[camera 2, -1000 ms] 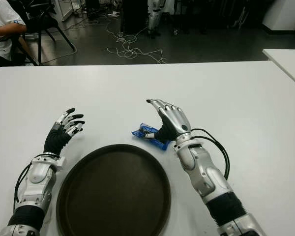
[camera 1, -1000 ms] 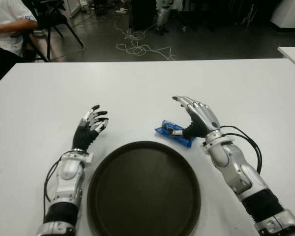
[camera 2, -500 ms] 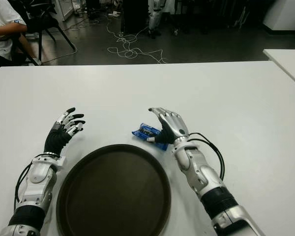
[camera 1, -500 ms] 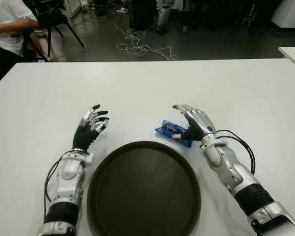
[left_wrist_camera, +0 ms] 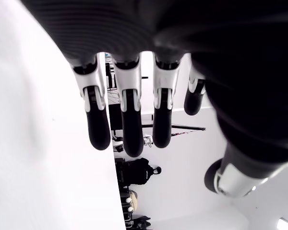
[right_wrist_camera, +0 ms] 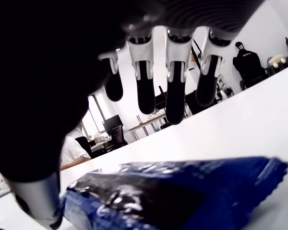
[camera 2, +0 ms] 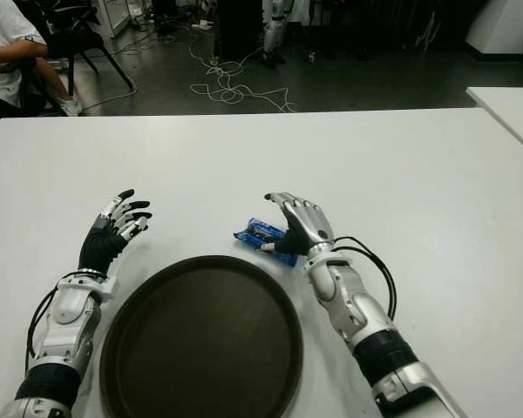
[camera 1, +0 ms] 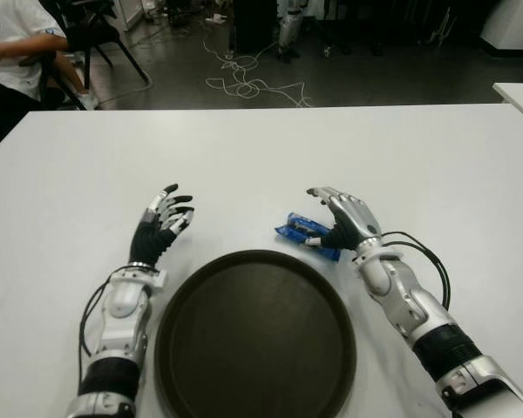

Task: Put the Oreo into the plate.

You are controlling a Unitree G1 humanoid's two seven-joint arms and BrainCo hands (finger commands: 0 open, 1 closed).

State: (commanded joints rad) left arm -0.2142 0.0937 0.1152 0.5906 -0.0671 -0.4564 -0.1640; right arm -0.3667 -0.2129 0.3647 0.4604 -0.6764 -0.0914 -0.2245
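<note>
A blue Oreo pack (camera 1: 302, 232) lies flat on the white table (camera 1: 261, 157), just beyond the far right rim of the round dark plate (camera 1: 254, 335). My right hand (camera 1: 336, 222) hovers low over the pack's right end, fingers spread above it and thumb beside it. In the right wrist view the pack (right_wrist_camera: 182, 194) lies under the extended fingers (right_wrist_camera: 175, 91), not gripped. My left hand (camera 1: 161, 228) shows open to the left of the plate, fingers spread, holding nothing.
A seated person (camera 1: 9, 52) and chairs are beyond the table's far left corner. Cables (camera 1: 244, 83) trail on the dark floor behind. Another white table's corner (camera 1: 519, 96) shows at the far right.
My right hand has dropped lower and closer over the Oreo pack, with the forearm flattening toward the table. The pack and left hand have stayed put.
</note>
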